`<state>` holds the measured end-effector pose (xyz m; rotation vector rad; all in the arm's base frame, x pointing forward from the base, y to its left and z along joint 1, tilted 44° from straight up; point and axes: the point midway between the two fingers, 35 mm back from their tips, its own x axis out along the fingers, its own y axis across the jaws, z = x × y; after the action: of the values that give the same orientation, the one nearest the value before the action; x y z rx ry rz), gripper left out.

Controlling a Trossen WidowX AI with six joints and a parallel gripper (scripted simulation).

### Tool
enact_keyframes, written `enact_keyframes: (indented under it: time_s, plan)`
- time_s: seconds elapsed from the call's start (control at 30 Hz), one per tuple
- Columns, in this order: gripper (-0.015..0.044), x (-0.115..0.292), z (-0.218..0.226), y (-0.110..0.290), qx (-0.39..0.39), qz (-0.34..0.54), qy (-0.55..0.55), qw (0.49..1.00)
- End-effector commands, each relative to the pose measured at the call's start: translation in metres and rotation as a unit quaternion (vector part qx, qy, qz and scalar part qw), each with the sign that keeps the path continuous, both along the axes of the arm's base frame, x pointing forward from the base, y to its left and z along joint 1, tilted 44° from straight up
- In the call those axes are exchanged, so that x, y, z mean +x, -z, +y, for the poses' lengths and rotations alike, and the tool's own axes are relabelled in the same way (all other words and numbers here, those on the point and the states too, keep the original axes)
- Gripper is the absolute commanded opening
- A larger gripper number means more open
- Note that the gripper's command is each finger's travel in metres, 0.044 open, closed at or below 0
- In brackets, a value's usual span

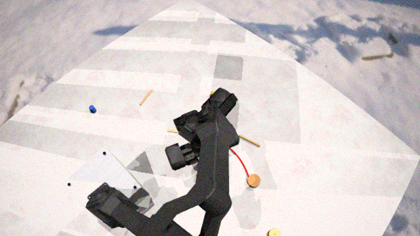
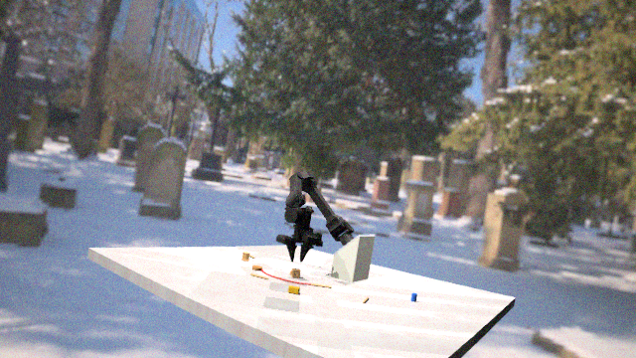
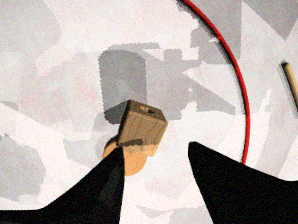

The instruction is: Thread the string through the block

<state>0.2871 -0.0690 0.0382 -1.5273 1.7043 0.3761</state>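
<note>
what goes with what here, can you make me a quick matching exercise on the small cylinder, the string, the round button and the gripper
Things:
1. small cylinder
2. string
3. round button
4. gripper

Descriptions:
A. black, fingers apart with nothing between them
B. tan wood, lying at one end of the string
C. blue, alone toward the left of the top view
D. red, lying in a curve on the table

Pairs: 1-C, 2-D, 3-B, 4-A
</note>
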Motion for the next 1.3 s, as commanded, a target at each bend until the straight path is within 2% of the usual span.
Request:
enact_keyframes:
  time_s: [0.0, 0.13, 0.27, 0.4, 0.57, 0.9, 1.2, 1.27]
  plan:
    - [0.0113, 0.001, -0.005, -0.005, 0.007, -0.095, 0.099, 0.990]
    - [0.0008, 0.002, -0.011, -0.010, 0.018, -0.239, 0.249, 0.939]
    - [0.0000, 0.003, -0.017, -0.016, 0.027, -0.371, 0.387, 0.844]
    - [0.0000, 0.003, -0.023, -0.021, 0.035, -0.487, 0.507, 0.710]
    - [0.0000, 0.003, -0.031, -0.028, 0.041, -0.599, 0.624, 0.500]
    - [0.0000, 0.003, -0.042, -0.039, 0.046, -0.682, 0.709, 0.173]
    - [0.0000, 0.002, -0.051, -0.047, 0.045, -0.688, 0.712, -0.137]
    - [0.0000, 0.002, -0.052, -0.048, 0.044, -0.682, 0.705, -0.190]
